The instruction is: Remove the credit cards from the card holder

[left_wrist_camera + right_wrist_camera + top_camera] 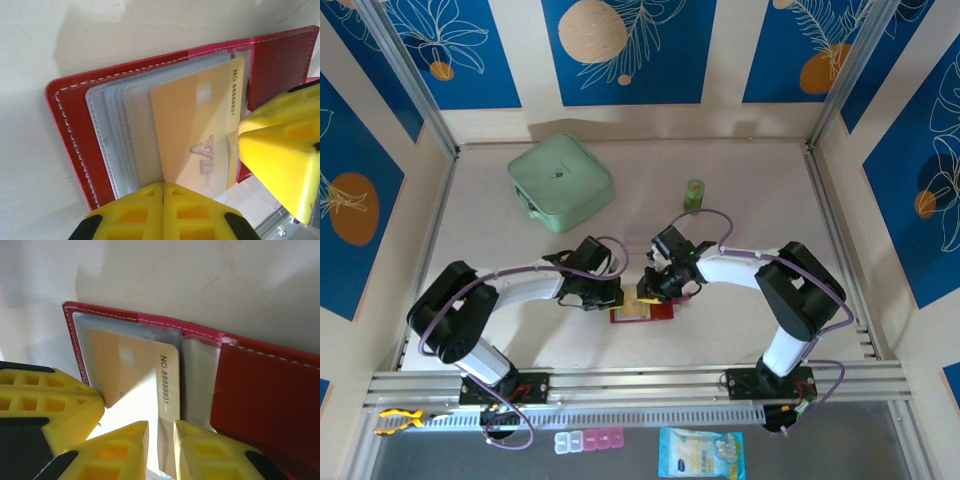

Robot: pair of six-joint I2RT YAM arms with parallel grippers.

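Observation:
The dark red card holder (665, 311) lies open on the table between both grippers, its clear sleeves fanned (115, 130). A yellow-orange credit card (190, 125) sits in the top sleeve, and its numbered edge sticks out bare (167, 377). My left gripper (163, 189) is shut, its tips pinching the sleeves' near edge. My right gripper (161, 440) has its jaws a narrow way apart, straddling the card's bare end. The right finger touches that end and a sliver of light shows at the other finger. The holder's red flap (265, 390) lies flat beside it.
A mint-green square case (560, 180) sits at the back left and a small green cylinder (695, 195) stands behind the right arm. Metal rails (640, 385) run along the near edge, with a pill box (588, 440) and a packet (700, 450) below them.

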